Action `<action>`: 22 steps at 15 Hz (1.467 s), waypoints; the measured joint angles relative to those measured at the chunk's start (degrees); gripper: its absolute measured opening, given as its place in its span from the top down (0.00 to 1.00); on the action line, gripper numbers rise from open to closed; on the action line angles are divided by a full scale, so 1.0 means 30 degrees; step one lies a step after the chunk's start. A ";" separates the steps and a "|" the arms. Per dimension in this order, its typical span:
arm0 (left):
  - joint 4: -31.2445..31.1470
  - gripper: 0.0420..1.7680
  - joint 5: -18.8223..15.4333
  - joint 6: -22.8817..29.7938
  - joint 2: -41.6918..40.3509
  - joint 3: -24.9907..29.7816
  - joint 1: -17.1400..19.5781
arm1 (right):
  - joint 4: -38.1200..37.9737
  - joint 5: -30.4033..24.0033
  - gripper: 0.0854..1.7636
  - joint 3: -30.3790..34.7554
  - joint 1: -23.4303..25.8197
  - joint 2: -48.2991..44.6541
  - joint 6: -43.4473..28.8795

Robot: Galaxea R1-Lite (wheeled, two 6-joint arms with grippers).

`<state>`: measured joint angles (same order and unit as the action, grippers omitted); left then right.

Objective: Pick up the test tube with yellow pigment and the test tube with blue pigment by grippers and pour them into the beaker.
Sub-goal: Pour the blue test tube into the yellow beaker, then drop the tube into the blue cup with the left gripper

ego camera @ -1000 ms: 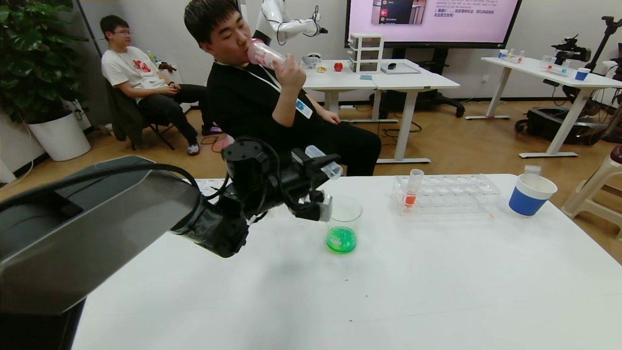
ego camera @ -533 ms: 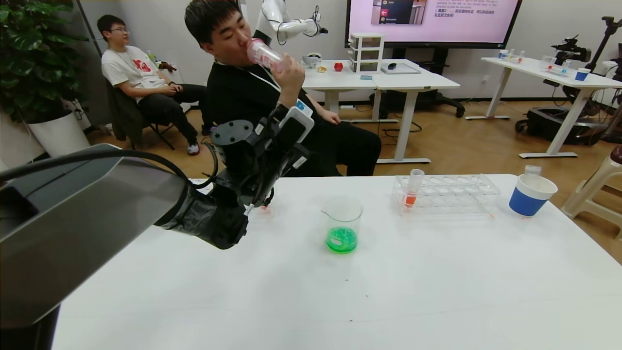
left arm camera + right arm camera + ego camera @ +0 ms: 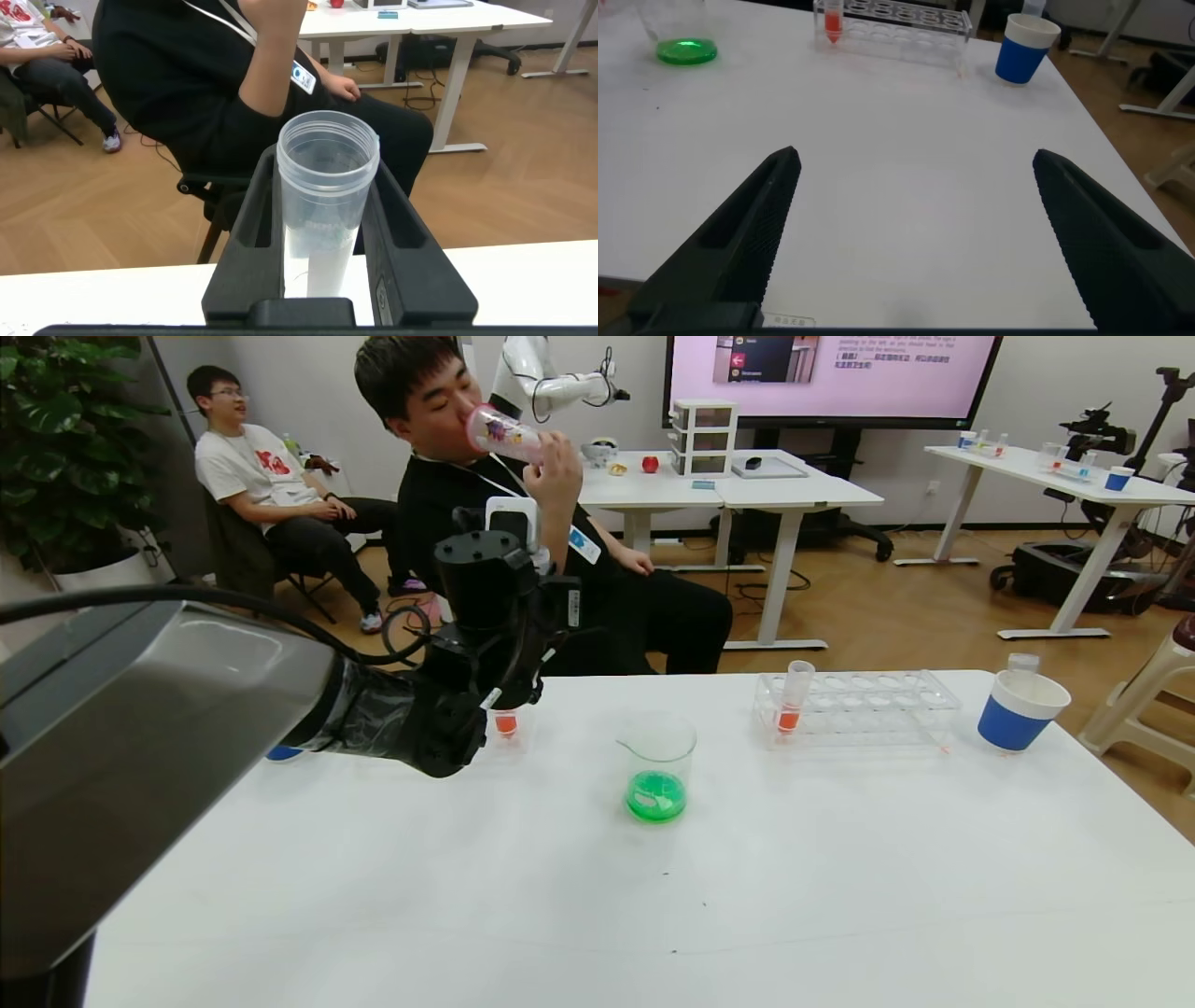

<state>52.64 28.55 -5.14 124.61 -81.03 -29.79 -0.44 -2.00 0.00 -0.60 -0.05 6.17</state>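
A white tabletop (image 3: 840, 896) holds a clear beaker (image 3: 656, 767) near its middle, with bright green liquid pooled in its bottom. That green suggests the yellow and blue pigments are both already poured in and mixed, so the pouring part of the task looks done.

The left tool (image 3: 322, 238) is raised over the far left part of the tabletop, left of the beaker and apart from it. Its two black fingers are closed on a clear tube (image 3: 327, 201), held upright with its open mouth up. The tube looks emptied; no colour shows in it, so which pigment it held cannot be told. What seems left is setting this tube down.

Just below the left tool, a small tube with orange-red liquid (image 3: 505, 723) stands in a clear rack. To the right of the beaker, on the far side, a clear rack (image 3: 864, 705) holds one more orange-red tube (image 3: 792, 698). A blue cup (image 3: 1018, 711) stands at the far right.

The right tool (image 3: 915, 215) hangs low over the near right of the tabletop, fingers spread wide and holding nothing. No tube with yellow or blue liquid is visible anywhere.
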 joint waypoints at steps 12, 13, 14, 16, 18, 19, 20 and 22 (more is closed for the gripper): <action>0.1268 0.74 -0.2800 0.0837 -0.3287 0.5124 0.8342 | 0.0000 0.0008 0.02 0.0000 -0.0008 0.0000 0.0000; 0.1638 0.74 -0.3344 0.0898 -0.3389 0.5510 0.9407 | 0.0000 0.0008 0.02 0.0000 -0.0008 0.0000 0.0000; 0.1849 0.74 -0.3994 0.0935 -0.3462 0.5896 1.0407 | 0.0000 0.0000 0.02 0.0000 -0.0008 0.0000 0.0000; 0.2040 0.74 -0.5144 0.1020 -0.3511 0.6632 1.2097 | 0.0000 0.0008 0.02 0.0000 0.0000 0.0000 0.0000; 0.2097 0.74 -0.5413 0.1434 -0.3381 0.7018 1.3097 | 0.0000 0.0000 0.02 0.0000 -0.0008 0.0000 0.0000; 0.2113 0.74 -0.5441 0.1479 -0.3226 0.7066 1.3341 | 0.0000 0.0000 0.02 0.0000 0.0000 0.0000 0.0000; 0.2113 0.74 -0.5441 0.1487 -0.3015 0.7075 1.3511 | 0.0000 0.0008 0.02 0.0000 0.0000 0.0000 0.0000; 0.2190 0.74 -0.5429 0.1471 -0.2519 0.7010 1.3625 | 0.0000 0.0000 0.02 0.0000 -0.0008 0.0000 0.0000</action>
<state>59.21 12.26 -0.73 117.05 -60.00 11.08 -0.44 -2.00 0.00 -0.62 -0.05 6.17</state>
